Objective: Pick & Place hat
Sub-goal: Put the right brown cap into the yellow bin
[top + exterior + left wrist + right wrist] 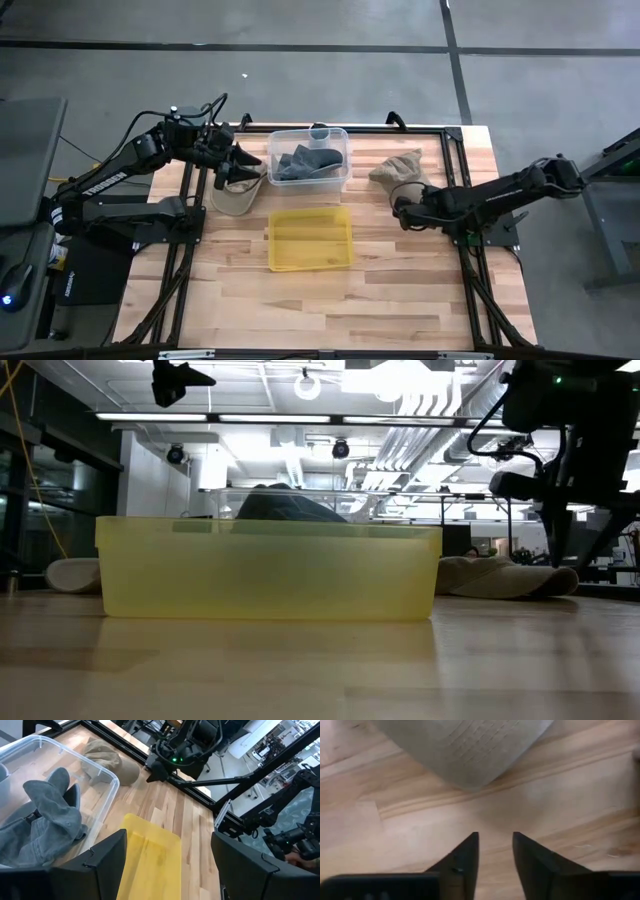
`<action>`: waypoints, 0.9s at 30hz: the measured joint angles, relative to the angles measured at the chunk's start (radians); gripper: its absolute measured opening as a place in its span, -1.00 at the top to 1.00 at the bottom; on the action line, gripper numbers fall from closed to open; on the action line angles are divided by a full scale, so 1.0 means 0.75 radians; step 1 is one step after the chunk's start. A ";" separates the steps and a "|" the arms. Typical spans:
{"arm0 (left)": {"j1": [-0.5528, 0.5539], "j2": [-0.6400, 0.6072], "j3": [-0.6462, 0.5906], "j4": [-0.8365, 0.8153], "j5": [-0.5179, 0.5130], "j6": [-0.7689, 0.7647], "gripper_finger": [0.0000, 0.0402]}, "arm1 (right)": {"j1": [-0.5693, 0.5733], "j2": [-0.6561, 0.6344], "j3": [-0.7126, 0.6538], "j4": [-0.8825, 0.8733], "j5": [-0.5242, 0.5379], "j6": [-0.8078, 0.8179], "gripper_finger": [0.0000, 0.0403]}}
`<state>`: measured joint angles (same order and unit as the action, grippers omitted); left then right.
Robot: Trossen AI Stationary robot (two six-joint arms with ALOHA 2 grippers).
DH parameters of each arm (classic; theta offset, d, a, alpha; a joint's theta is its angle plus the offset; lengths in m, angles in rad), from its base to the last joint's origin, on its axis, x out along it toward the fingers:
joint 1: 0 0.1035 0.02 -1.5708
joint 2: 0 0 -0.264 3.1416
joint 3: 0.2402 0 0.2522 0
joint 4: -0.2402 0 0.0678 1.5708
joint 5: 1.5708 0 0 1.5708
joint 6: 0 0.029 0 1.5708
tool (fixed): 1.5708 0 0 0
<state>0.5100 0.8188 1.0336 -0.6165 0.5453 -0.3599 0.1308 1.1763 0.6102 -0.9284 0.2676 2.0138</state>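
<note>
A tan hat (398, 168) lies on the table's far right part, its brim edge (465, 755) just ahead of my right gripper (495, 836). That gripper (401, 212) hangs low over bare wood on the hat's near side, fingers pointing down, narrowly open and touching nothing. A dark grey hat (308, 162) sits crumpled inside a clear bin (342, 135). A beige hat (237, 197) lies left of that bin. My left gripper (250, 160) hovers above the beige hat, wide open and empty (169, 837).
A yellow bin (311, 240) stands near the table's middle, on the near side of the clear bin (107, 782); it fills the front of the low view (268, 568). Black frame rails (460, 150) run along the table's edges. Bare wood (330, 310) lies toward the near edge.
</note>
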 joint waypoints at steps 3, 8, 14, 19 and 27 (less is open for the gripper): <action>0.000 0.000 0.000 0.000 0.005 0.000 -0.33 | -0.035 0.000 0.000 -0.019 -0.007 0.002 0.26; 0.000 0.000 0.000 0.000 0.025 0.012 -0.33 | -0.123 0.000 0.000 -0.049 0.018 -0.005 -0.01; 0.000 -0.001 -0.001 0.000 0.033 0.017 -0.33 | -0.253 0.000 0.000 -0.030 0.065 -0.042 -0.24; 0.000 -0.001 -0.001 0.000 0.033 0.017 -0.33 | -0.325 0.000 -0.038 0.047 0.051 -0.034 -0.33; 0.000 -0.001 -0.001 -0.008 0.040 0.004 -0.33 | -0.403 -0.001 -0.149 0.294 0.113 -0.073 -0.36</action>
<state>0.5102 0.8181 1.0332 -0.6223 0.5751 -0.3572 -0.1716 1.1755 0.4987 -0.7080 0.3522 1.9588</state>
